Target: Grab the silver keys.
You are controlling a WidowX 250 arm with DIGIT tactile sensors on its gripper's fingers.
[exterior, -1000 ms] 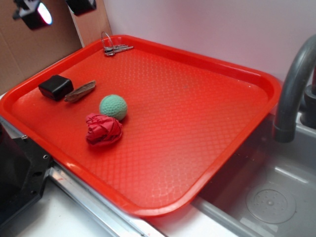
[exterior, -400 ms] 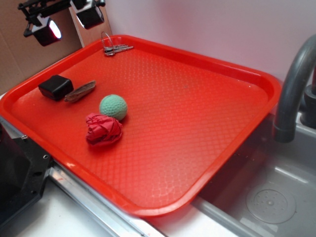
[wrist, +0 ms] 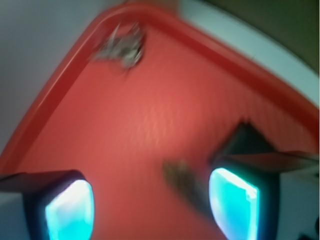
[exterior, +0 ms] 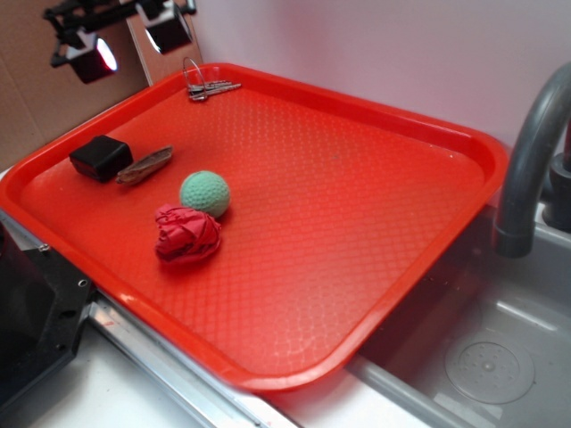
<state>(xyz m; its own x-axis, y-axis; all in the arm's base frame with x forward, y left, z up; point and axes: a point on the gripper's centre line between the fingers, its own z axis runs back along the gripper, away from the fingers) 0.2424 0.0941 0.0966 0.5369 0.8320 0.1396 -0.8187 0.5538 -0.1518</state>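
The silver keys [exterior: 207, 86] lie on their wire ring in the far left corner of the red tray [exterior: 375, 116]. In the blurred wrist view the silver keys [wrist: 120, 46] show near the tray's far corner. My gripper [exterior: 129, 40] hangs in the air at the top left, above and left of the keys, not touching them. It is open, with nothing between its glowing pads [wrist: 70, 210]. In the wrist view my gripper [wrist: 150, 207] has red tray [wrist: 165, 115] and part of the brown stick-like piece showing between the fingers.
A black block [exterior: 101, 157], a brown stick-like piece [exterior: 144, 165], a green ball [exterior: 205, 193] and a crumpled red cloth [exterior: 186, 234] lie on the tray's left half. A grey faucet [exterior: 526, 160] and sink [exterior: 491, 357] stand to the right. A white wall rises behind.
My gripper has come further into view at the top left, moving down and to the right towards the keys. Nothing on the tray has moved.
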